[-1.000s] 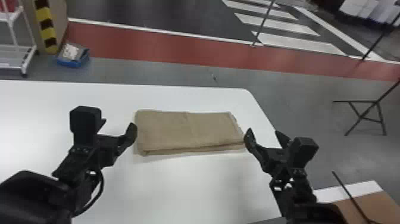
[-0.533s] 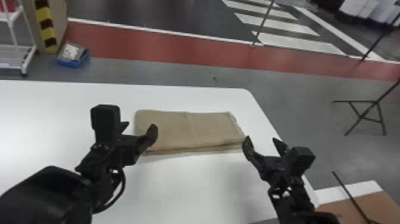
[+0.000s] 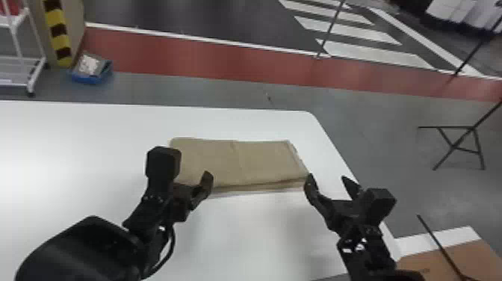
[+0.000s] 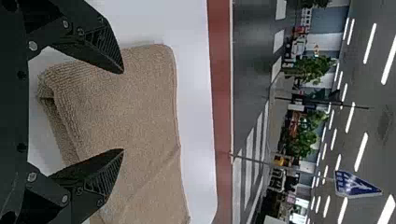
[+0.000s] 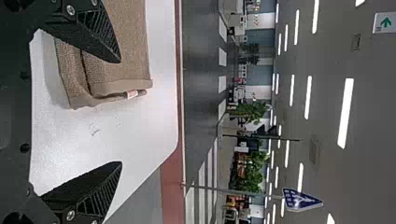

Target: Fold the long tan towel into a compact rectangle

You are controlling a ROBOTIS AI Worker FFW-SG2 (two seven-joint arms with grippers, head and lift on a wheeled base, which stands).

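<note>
The tan towel [image 3: 239, 164] lies as a layered, folded rectangle on the white table, its open layered edge toward the robot. My left gripper [image 3: 190, 175] is over the towel's left front part in the head view. In the left wrist view the towel [image 4: 135, 102] spreads behind my left gripper [image 4: 123, 111], whose fingers stand wide apart with nothing between them. Off the towel's right front corner, my right gripper [image 3: 332, 179] is open and holds nothing. From the right wrist, the towel end [image 5: 126, 56] with a small label shows behind one finger of my right gripper [image 5: 120, 112].
The white table [image 3: 74, 149] has its right edge passing beneath my right gripper. A cardboard box [image 3: 452, 258] stands beyond that edge at the lower right. On the floor farther off are a blue bin [image 3: 89, 76], a white rack [image 3: 22, 63] and a black stand [image 3: 454, 145].
My left gripper has moved right, from beside the towel's left end to over its front left part. The right gripper has shifted slightly, staying near the right corner. The towel lies as before.
</note>
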